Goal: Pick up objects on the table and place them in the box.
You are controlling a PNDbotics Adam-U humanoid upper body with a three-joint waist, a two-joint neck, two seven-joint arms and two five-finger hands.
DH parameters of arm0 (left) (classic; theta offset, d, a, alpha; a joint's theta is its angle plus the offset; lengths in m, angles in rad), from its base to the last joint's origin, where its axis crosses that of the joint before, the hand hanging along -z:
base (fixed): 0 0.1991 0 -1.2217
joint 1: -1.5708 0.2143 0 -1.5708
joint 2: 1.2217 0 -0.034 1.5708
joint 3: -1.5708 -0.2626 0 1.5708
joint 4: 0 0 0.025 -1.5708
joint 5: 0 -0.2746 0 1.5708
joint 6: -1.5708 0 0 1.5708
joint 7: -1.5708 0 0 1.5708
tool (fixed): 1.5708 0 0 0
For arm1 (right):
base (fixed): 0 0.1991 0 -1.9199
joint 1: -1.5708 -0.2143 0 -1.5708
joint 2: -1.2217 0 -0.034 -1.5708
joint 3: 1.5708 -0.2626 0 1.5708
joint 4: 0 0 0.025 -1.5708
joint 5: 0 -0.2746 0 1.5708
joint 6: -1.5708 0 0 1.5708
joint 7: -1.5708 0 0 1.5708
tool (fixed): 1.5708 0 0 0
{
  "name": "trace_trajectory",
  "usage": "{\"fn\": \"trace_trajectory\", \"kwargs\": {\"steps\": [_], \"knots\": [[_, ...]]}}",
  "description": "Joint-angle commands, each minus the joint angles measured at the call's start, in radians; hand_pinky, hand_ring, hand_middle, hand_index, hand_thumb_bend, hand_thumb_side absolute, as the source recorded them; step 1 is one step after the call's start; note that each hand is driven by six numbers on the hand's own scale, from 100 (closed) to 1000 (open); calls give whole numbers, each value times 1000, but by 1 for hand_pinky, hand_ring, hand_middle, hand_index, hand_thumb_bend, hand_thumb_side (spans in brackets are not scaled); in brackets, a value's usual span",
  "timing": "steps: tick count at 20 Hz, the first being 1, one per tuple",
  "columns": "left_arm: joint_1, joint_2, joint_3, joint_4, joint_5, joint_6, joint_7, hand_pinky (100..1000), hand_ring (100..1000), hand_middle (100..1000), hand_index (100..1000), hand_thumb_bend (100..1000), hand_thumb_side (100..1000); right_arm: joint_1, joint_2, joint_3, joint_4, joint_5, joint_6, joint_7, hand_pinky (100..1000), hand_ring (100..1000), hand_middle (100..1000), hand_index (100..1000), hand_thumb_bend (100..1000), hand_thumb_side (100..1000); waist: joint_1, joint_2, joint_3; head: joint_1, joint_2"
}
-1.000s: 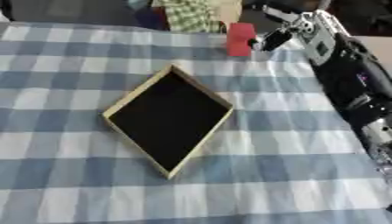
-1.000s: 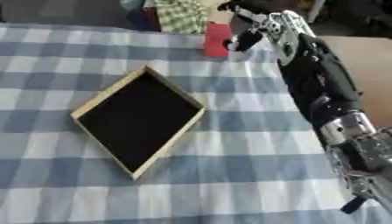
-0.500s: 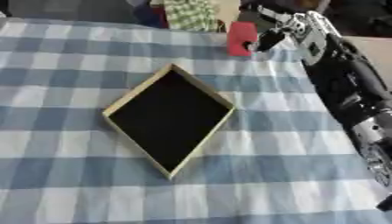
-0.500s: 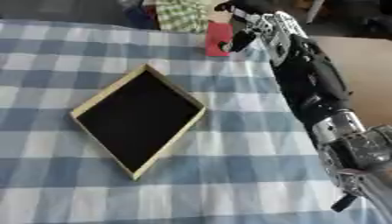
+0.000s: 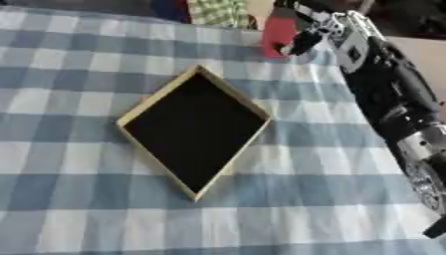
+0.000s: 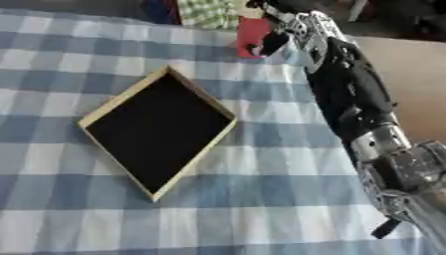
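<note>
The right hand point(image 5: 318, 30) is right up at the far edge of the table point(image 5: 78, 199), fingers curled in around the red object point(image 5: 278, 30). Thumb on the near side, the rest wrapping behind, as far as I can see. It looks like a grip, though whether the object is off the cloth yet I can't say.

The red thing stands upright, long axis vertical, top pointing up and away from us. It's well apart from the box point(image 5: 193, 130), which sits mid-table turned like a diamond, one side facing the hand.

Here's the worry. That object is tall and narrow and sits near the table's back edge, beside some checked fabric point(image 5: 216, 11). If the fingers close off-centre, it could tip or get nudged off the far side. And on the carry, a tilted hold could let it slide out before reaching the box. The box's low wall could also catch it on the way in.

No left hand in sight.
</note>
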Motion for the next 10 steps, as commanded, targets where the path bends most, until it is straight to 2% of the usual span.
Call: {"fn": "trace_trajectory", "kwargs": {"steps": [1, 5, 10], "knots": [[-8, 12, 1, -14, -9, 3, -4, 679, 718, 592, 608, 100, 765, -22, -27, -12, 1, -7, 6, 8, 947, 972, 942, 977, 361, 100, 3, -16, 3, -1, -16], [-10, 10, -1, -14, -14, 3, -7, 680, 718, 592, 606, 100, 766, -20, -25, -6, 6, -10, 0, 38, 931, 952, 918, 966, 350, 100, -3, -7, 7, 0, -17], [-12, 8, 0, -14, -18, 2, -7, 680, 719, 592, 606, 100, 766, -18, -25, -17, 19, -9, 7, 63, 882, 888, 834, 936, 255, 100, -8, -1, 11, -1, -22]]}}
